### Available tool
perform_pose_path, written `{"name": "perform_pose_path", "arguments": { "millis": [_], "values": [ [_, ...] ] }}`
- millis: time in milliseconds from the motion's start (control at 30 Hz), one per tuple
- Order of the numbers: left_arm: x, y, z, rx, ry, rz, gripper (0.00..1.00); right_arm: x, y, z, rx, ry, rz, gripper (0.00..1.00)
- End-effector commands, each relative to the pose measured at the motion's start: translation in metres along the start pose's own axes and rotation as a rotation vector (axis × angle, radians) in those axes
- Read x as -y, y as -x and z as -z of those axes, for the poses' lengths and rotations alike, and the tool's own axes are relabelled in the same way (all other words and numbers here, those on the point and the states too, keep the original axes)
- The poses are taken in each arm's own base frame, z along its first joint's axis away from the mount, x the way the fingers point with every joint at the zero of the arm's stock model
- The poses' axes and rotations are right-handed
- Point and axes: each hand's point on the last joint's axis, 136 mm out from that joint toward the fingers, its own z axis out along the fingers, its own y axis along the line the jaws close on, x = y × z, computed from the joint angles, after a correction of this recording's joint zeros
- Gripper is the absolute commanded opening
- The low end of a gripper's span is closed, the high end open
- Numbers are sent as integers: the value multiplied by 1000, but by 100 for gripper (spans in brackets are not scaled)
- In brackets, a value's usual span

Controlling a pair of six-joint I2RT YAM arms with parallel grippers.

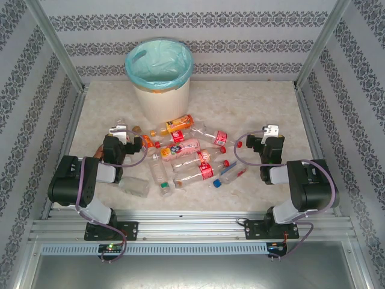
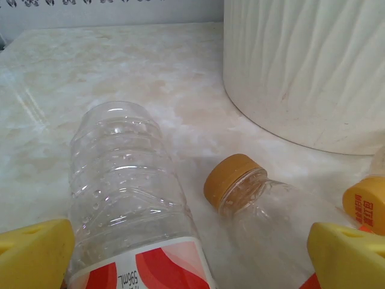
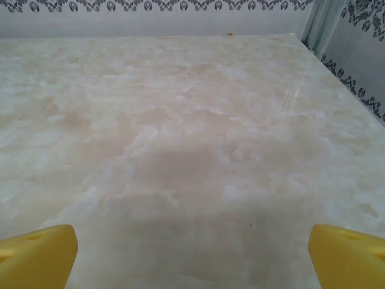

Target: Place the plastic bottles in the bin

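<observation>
The bin (image 1: 162, 101), round and cream-white, stands upright at the upper middle of the top view, on the far part of the bench (image 1: 264, 102). A pale teal liner (image 1: 137, 71) is folded over its rim. Inside, the top view shows the teal bag; whether any bottle lies in it I cannot tell.

The plastic bottles (image 1: 186, 155) lie on their sides in a loose heap at the centre of the frame, below the bin and between the two arms. An orange-labelled bottle (image 1: 178, 124) lies nearest the bin, a pink-labelled bottle (image 1: 184, 146) sits in the middle of the heap, and a green-capped bottle (image 1: 161, 176) lies at its lower left.

The left tool (image 1: 122, 133) sits at the left edge of the heap. In the left wrist view the left tool (image 2: 191, 256) is spread wide, its yellow fingertips (image 2: 33, 253) at the two lower corners. Between them lie a clear ribbed bottle (image 2: 123, 180) with a red and white label and a brown-capped bottle (image 2: 252, 201). Whether either fingertip touches a bottle I cannot tell. The bin wall (image 2: 307, 66) fills the upper right.

The right tool (image 1: 269, 133) sits just right of the heap. In the right wrist view the right tool (image 3: 192, 259) is also spread wide, with bare bench (image 3: 180, 120) between its fingertips (image 3: 349, 253).
</observation>
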Motion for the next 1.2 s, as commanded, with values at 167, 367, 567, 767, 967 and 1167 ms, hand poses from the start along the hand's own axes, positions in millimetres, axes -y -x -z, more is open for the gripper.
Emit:
{"name": "perform_pose_path", "arguments": {
  "millis": [167, 367, 567, 767, 967, 1167],
  "values": [
    [2, 8, 3, 33, -24, -19, 100, -7, 12, -1, 34, 21, 9, 98],
    [2, 8, 1, 19, -21, -19, 100, -7, 13, -1, 37, 21, 8, 98],
    [2, 8, 0, 19, -21, -19, 100, -7, 13, -1, 34, 21, 8, 98],
    [-7, 8, -1, 13, 22, 5, 100, -8, 24, -4, 58, 27, 1, 98],
    [-4, 24, 18, 70, 9, -5, 100, -6, 37, 16, 109, 27, -1, 98],
    [-24, 57, 51, 141, 123, 57, 97, 4, 68, 53, 116, -8, -77, 96]
  ]
}}
